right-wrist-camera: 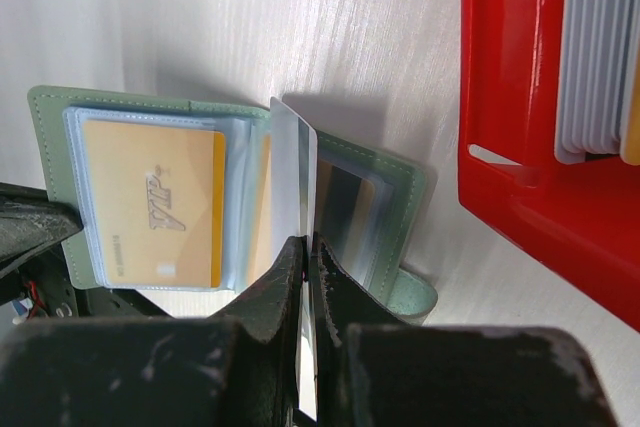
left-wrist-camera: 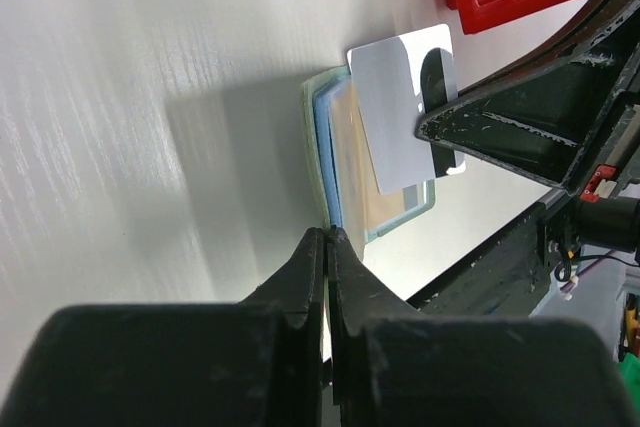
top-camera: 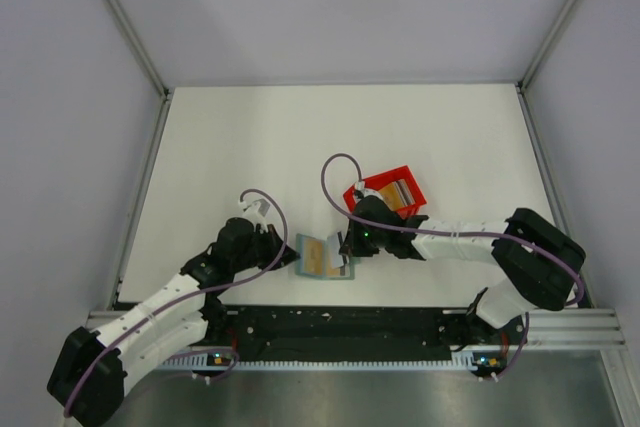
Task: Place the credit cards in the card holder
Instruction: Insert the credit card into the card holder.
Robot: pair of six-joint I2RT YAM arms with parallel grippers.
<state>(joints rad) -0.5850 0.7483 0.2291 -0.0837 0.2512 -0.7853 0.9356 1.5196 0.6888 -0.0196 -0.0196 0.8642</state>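
Right wrist: right tool [right-wrist-camera: 305,243] tight on whitish card [right-wrist-camera: 291,169], edge-on over open card holder [right-wrist-camera: 398,179]

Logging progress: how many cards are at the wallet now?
3: white card in the right pincer over the wallet; orange card in its left pocket; second orange card, with a dark stripe, in the right pocket. More may be hidden.

A red plastic bin [right-wrist-camera: 510,97] stood on the white table [top-camera: 250,147], right of centre. Plain grey walls [top-camera: 330,7] enclosed the table on three sides, joined by aluminium frame posts [top-camera: 125,22]. A black rail [top-camera: 340,322] ran along the near edge.
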